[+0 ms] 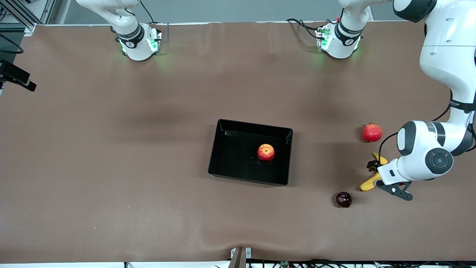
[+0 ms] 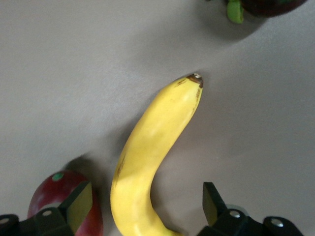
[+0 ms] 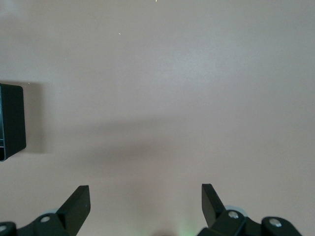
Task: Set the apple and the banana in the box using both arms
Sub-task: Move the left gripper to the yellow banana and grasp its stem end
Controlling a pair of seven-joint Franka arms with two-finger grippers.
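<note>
Nearest the front camera, toward the left arm's end of the table, a dark maroon fruit (image 1: 343, 199) lies just ahead of the banana (image 1: 370, 182), over which the left gripper (image 2: 145, 204) is lowered, its fingers (image 2: 78, 205) spread apart on either side of the yellow curve without touching it. Farther back sit a red pomegranate (image 1: 372, 132) and, mid-table, the black box (image 1: 227, 149) with the apple (image 1: 266, 152) inside. Over bare table beside the box, the right gripper (image 3: 145, 204) waits with its fingers wide apart.

Apple (image 1: 266, 152) in box (image 1: 223, 156); left claw (image 1: 373, 166) down at banana (image 1: 369, 183), pomegranate (image 1: 372, 133) just farther from cam, dark fruit (image 1: 343, 199) nearer, box twd right arm's end.
</note>
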